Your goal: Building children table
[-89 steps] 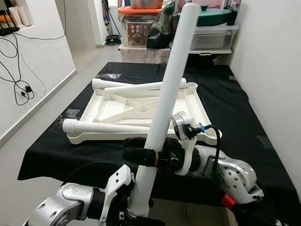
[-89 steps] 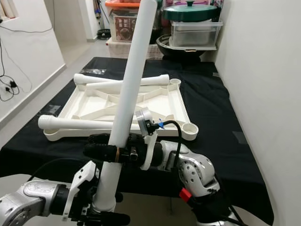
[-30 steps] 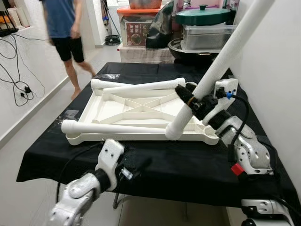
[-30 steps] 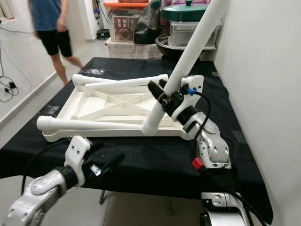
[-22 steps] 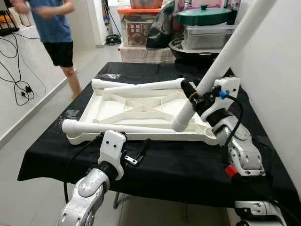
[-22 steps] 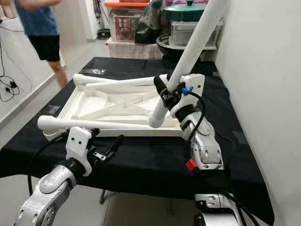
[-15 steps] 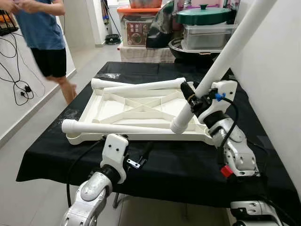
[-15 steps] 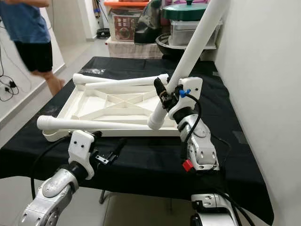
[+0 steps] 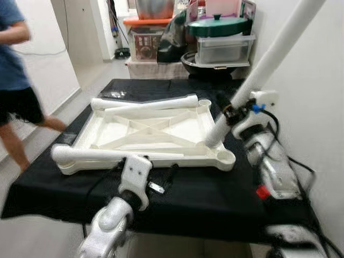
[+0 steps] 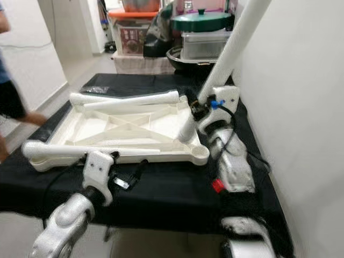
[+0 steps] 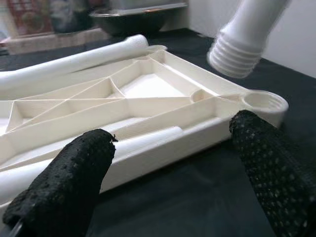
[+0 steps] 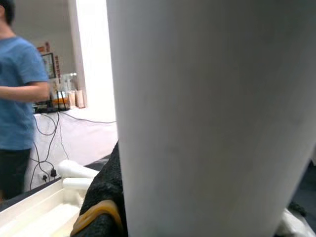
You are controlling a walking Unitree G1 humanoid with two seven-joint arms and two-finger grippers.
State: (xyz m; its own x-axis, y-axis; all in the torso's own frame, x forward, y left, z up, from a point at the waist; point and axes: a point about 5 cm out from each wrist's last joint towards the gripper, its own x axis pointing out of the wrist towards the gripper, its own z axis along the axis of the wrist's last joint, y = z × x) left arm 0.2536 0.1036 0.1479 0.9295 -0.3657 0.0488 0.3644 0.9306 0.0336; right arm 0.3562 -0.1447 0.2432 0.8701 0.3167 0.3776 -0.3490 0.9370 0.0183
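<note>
Right gripper [image 9: 230,110] jaws clamp the long white plastic table leg [image 9: 262,64]; left gripper [image 11: 173,163] gapes empty. The leg's threaded end has dropped toward the near-right corner socket [image 9: 226,157] of the upturned white tabletop [image 9: 145,131] — screwing-in looks imminent.

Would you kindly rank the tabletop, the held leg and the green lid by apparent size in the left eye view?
1. Tabletop, largest.
2. Held leg, long but thin, and cut off by the frame's top edge.
3. Green lid, smallest, though it sits farthest from the camera.

No text, label, brand or number is legible on anything here.
</note>
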